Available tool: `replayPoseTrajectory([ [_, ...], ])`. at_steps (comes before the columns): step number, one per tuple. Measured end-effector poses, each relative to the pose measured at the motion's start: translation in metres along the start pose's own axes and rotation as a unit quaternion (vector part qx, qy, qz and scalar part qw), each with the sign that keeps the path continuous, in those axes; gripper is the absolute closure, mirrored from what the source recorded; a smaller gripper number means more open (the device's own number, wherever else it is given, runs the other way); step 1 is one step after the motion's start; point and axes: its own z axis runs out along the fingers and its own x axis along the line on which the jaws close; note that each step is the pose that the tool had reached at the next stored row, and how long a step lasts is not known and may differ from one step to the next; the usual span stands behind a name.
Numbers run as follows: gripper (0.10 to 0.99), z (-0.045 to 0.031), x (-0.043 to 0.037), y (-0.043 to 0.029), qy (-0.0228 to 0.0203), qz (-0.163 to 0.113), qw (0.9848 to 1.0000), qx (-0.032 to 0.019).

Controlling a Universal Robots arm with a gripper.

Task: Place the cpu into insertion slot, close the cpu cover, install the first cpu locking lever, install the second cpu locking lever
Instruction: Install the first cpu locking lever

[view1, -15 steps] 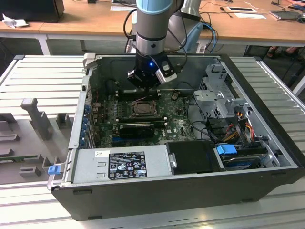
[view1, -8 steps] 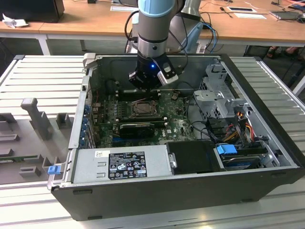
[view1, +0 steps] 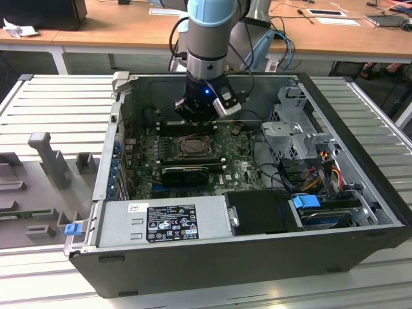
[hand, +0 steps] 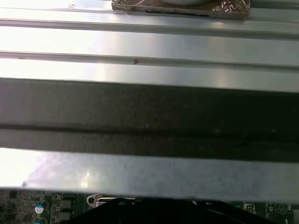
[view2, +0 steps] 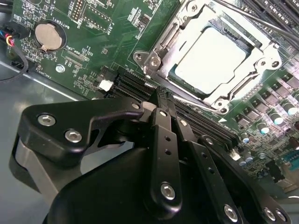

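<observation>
Ribbed grey surface carries the open computer case. I have the gripper hovering low over the green board, its fingers pressed together and empty. Just beyond their tips lies the insertion slot, with the cpu seated in it and the cpu cover lying flat around it.

Pale cpu lies flat in the insertion slot, silvery cpu cover closed.
</observation>
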Motion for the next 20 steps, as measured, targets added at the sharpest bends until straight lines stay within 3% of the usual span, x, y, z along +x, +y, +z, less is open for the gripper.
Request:
replayPoseTrajectory([
  [10,0.980,0.0086,-0.0008,-0.0010,-0.0003,0.000,1.0000,-0.0001],
  [20,0.980,0.0053,-0.0007,-0.0006,0.0004,0.000,1.0000,-0.0001],
])
